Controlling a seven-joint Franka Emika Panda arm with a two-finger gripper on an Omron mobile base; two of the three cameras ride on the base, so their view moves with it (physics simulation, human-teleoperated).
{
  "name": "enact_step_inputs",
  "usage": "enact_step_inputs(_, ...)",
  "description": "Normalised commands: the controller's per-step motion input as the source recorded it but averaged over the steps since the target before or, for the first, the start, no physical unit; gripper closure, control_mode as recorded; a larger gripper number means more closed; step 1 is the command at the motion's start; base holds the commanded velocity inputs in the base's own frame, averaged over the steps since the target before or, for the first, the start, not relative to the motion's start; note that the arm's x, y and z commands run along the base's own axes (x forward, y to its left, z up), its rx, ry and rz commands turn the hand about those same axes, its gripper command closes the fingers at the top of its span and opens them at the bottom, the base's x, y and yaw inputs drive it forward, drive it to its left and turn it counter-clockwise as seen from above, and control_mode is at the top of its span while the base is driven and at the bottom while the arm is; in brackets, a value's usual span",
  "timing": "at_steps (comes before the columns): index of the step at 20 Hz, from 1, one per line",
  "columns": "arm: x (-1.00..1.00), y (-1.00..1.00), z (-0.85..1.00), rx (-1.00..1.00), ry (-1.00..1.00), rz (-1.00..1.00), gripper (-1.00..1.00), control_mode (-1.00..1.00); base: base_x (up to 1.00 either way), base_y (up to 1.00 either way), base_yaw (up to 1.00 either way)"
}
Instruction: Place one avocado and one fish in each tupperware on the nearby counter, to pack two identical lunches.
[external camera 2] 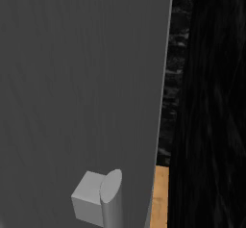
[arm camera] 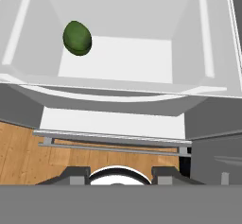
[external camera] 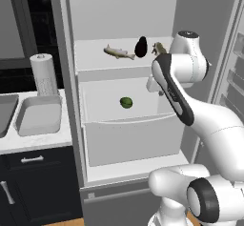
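The fridge stands open. On its upper shelf lie a slender silvery fish [external camera: 119, 52], a blackish pear-shaped avocado [external camera: 141, 47] and an olive-brown fish [external camera: 158, 48], which my arm partly hides. A round green avocado [external camera: 126, 102] [arm camera: 77, 38] rests in the white bin below. A grey tupperware tray [external camera: 38, 115] sits on the marbled counter [external camera: 33, 141] at left, with nothing in it; the other tray is out of view. My gripper [arm camera: 120, 175] hangs over the bin's front right, well apart from the green avocado, with its fingers [arm camera: 75, 173] spread and nothing between them.
A paper towel roll [external camera: 44, 74] stands behind the tray, and a sink basin [external camera: 5, 109] lies at the far left. The open grey fridge door [external camera 2: 81, 92] with its handle [external camera 2: 108, 198] is close on the right. Wooden floor [arm camera: 19, 157] lies below the fridge.
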Motion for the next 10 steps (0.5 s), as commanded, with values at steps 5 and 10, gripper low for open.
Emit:
enact_step_inputs(5,0.0,0.0,0.0,0.0,0.0,0.0,-1.0,1.0,0.0,0.0,0.0)
enact_step_inputs(10,0.0,0.0,0.0,0.0,0.0,0.0,-1.0,1.0,0.0,0.06,0.0)
